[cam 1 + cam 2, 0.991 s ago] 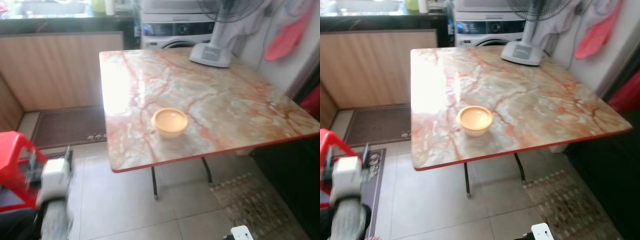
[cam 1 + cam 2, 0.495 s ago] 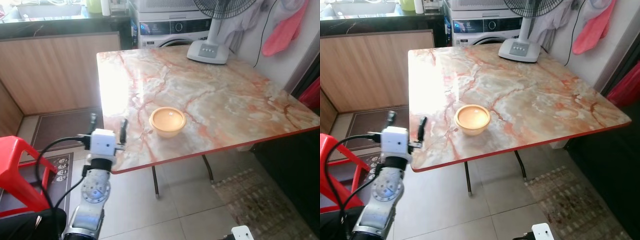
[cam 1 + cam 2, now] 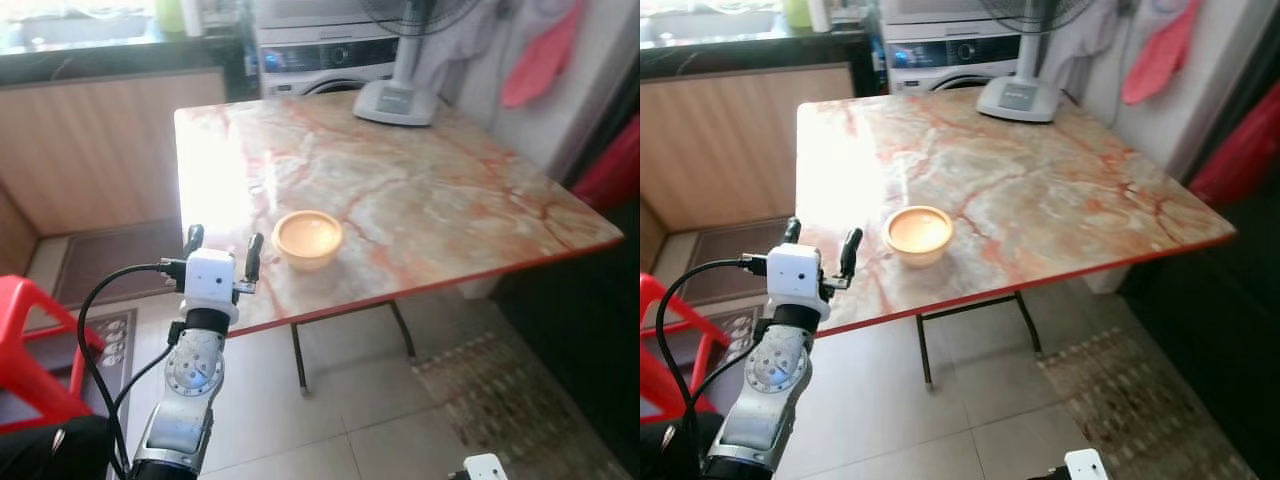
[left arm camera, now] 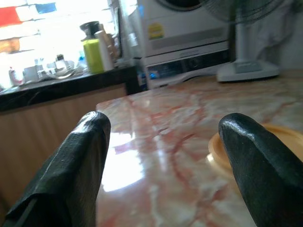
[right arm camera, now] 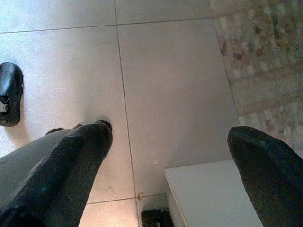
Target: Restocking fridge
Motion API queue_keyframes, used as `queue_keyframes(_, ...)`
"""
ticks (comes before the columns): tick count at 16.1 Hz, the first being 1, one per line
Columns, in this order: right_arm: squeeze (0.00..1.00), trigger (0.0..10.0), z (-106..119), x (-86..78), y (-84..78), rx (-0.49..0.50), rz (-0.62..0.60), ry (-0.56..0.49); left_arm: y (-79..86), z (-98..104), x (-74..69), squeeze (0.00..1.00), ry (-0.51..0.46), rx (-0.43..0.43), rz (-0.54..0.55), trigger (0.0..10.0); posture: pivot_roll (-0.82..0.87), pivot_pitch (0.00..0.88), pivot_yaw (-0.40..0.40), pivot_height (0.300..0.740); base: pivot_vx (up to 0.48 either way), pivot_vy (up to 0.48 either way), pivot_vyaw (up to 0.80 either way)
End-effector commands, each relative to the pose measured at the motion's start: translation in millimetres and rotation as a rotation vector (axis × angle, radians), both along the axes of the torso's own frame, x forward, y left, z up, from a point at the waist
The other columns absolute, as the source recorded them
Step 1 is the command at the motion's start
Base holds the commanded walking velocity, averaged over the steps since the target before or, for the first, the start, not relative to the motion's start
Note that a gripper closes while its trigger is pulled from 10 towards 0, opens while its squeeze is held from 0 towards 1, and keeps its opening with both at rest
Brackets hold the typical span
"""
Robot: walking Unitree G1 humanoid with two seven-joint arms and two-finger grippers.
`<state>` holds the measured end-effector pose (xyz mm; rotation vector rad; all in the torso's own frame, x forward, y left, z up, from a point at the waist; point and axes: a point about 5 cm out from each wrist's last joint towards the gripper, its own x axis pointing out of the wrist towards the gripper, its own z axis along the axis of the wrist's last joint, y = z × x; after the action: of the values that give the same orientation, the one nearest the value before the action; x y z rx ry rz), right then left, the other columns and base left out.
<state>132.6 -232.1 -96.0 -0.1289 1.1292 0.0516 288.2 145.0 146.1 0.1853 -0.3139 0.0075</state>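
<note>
A: Surroundings? Anything in the way?

B: Fan base stands at the far edge of the table; behind it a washing machine. Pink cloth hangs on the wall at the right. Red stool on the floor at the robot's left, a dark mat beyond it, a patterned rug under the table's right side. Nothing lies between the left gripper and the bowl.

A: Surface and room?

B: Marble-patterned top, red-veined, red rim, strong glare on its left part. Pale floor tiles. Dark counter with a green bottle behind the table.

A: Task item?

B: 1 yellow bowl, upright, near the front-left part of the table. No fridge visible.

A: Arms?

B: Left arm raised, wrist upright at the table's front-left edge, its 2 fingers spread wide, holding nothing; bowl just beside it to the right. Right gripper hangs low over the floor, fingers also apart, empty; a dark shoe-like object on the tiles near it
</note>
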Motion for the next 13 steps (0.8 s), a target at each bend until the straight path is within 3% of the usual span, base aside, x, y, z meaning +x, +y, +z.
queue_keyframes(1, 0.00, 10.0, 1.9, 5.4, 0.1, 0.005, -0.007, -0.016, 4.9, 5.8, 0.8, 0.00, -0.005, -0.013, 0.009, 10.0, 0.09, 0.000, -0.029, 0.740, 0.000, 0.000, 0.00)
queue_keyframes(13, 0.00, 10.0, 2.4, 6.9, 0.8, 0.021, -0.012, -0.023, 3.5, 12.5, 3.5, 0.00, 0.005, -0.044, -0.021, 10.0, 0.09, 0.000, -0.025, 0.740, 0.020, 0.000, 0.00)
